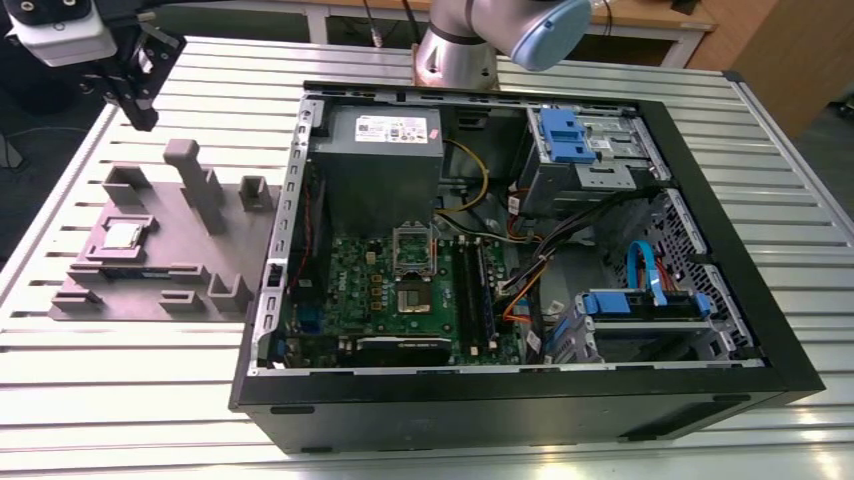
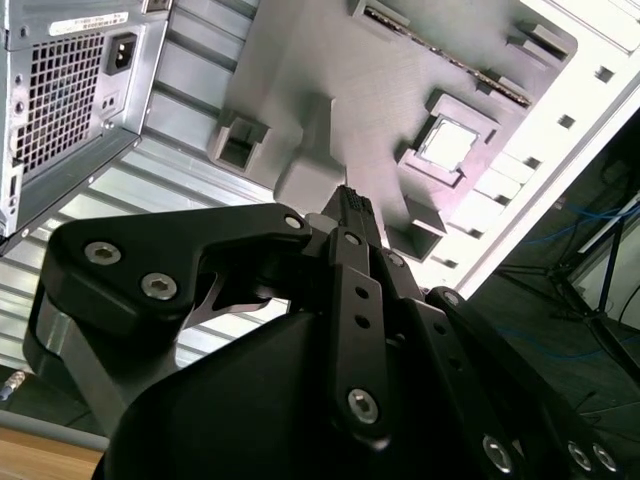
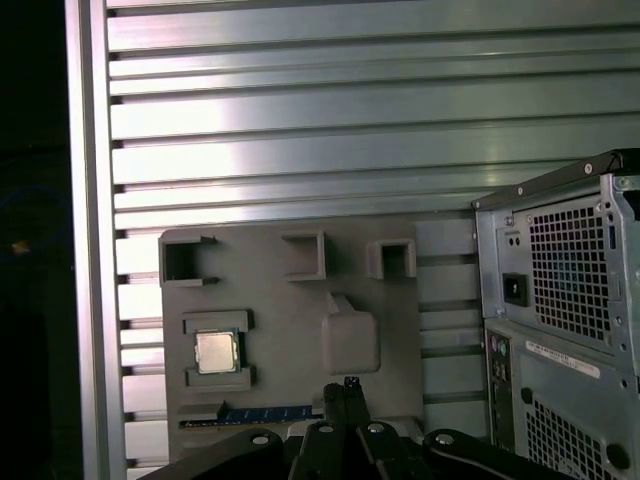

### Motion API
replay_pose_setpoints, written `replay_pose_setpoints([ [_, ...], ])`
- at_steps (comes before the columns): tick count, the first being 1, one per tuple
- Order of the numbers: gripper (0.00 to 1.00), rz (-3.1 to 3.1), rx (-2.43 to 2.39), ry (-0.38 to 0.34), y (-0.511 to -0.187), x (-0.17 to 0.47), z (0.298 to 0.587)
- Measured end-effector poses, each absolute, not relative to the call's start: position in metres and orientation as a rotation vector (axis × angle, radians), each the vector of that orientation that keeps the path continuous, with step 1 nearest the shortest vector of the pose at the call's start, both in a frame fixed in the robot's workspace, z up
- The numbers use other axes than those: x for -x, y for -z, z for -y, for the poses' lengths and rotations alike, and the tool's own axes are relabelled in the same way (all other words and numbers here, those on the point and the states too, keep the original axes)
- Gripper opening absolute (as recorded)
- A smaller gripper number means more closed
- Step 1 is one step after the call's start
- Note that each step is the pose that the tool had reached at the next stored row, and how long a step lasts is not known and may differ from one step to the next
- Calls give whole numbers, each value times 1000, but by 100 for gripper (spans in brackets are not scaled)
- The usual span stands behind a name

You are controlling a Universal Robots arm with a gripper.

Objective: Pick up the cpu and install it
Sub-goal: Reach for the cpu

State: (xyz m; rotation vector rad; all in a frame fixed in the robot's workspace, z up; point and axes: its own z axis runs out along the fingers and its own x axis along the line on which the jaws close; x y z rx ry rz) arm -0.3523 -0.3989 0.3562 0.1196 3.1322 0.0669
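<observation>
The cpu (image 1: 124, 234) is a small silver square chip lying flat in a recess of the grey-purple fixture block (image 1: 167, 275) at the exterior view's left. It also appears in both wrist views, cpu (image 2: 447, 143) and cpu (image 3: 216, 351). My gripper (image 1: 140, 118) hangs high above the far side of the fixture, well clear of the chip. Its black fingers meet at the tip in both wrist views, gripper (image 2: 352, 200) and gripper (image 3: 350, 384), shut with nothing between them. The green motherboard (image 1: 360, 275) with its metal socket frame (image 1: 414, 252) lies inside the open computer case (image 1: 534, 390).
Tall posts (image 1: 187, 180) rise from the fixture near the gripper. The case holds a power supply (image 1: 380, 135), blue drive bays (image 1: 567, 135) and loose cables (image 1: 534, 270). All of it rests on a ribbed aluminium table (image 1: 120, 370), whose edge runs along the exterior view's left.
</observation>
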Motion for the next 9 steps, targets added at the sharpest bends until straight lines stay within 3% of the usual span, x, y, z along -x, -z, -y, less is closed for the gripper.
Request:
replay_pose_setpoints([
  [9,10,-3132,-120,-67,-356,373,399],
])
